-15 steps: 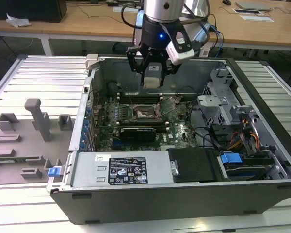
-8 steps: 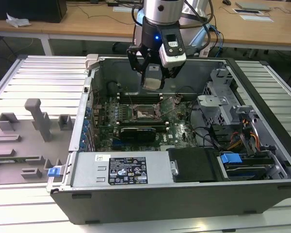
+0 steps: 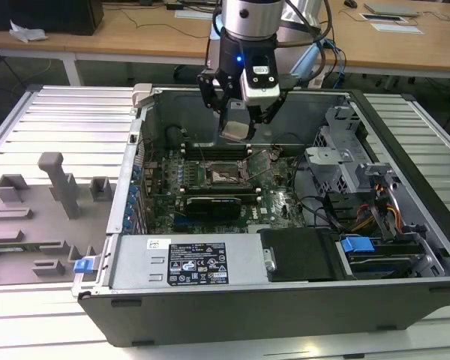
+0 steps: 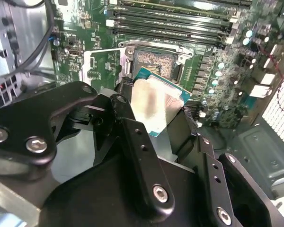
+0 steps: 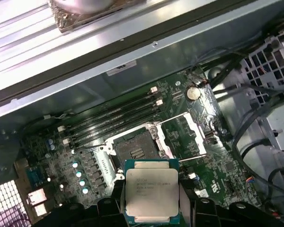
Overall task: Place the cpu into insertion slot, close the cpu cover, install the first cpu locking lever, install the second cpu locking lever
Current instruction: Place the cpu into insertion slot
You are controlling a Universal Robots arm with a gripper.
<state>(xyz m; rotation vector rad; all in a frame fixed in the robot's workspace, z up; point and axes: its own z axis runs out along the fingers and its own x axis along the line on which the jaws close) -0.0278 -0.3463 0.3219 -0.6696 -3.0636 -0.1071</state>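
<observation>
Jaws of the gripper (image 3: 236,126) grasp the cpu (image 5: 152,189), suspended clear above the open insertion slot (image 5: 135,149). Risk: a tilted or offset descent could bend its contacts.

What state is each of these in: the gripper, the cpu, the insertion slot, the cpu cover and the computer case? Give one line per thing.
gripper: jaws shut on the cpu
cpu: held above the board, not yet in the slot
insertion slot: empty, uncovered
cpu cover: swung open beside the slot
computer case: lying on its side, open on top
</observation>
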